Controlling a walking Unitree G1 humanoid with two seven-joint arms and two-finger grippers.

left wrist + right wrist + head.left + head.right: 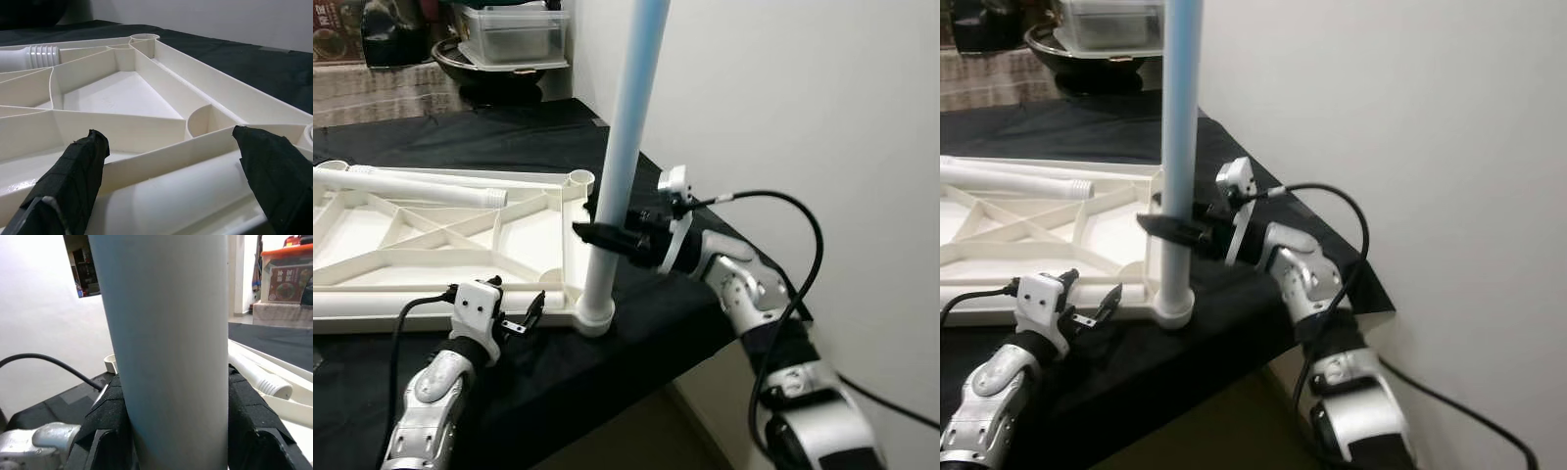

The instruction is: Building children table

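Nearest my head camera: left hand [530, 315], low at the near edge of the tabletop [636, 333], which is covered in black cloth. Its fingers [73, 171] are spread wide apart and hold nothing. They sit at the near rim of the white table panel [431, 235], just beside the corner socket.

The panel lies flat, underside up, ribs and cross braces showing. It reaches toward the right edge of the tabletop.

A white leg [622, 157] stands upright in the panel's near right corner socket [594, 315], close to the tabletop's right edge. Its top runs out of frame.

Right hand [607, 235] comes in from past the right edge. It is clamped on the upright leg, low down but above the socket. In the wrist view the padded fingers [247, 406] press against both sides of the tube.

A second leg [401, 186], threaded end visible, lies loose across the far part of the panel.

At the far edge: a dark bowl [499, 64] with a clear plastic box [514, 34] in it. White wall [803, 117] along the right side.
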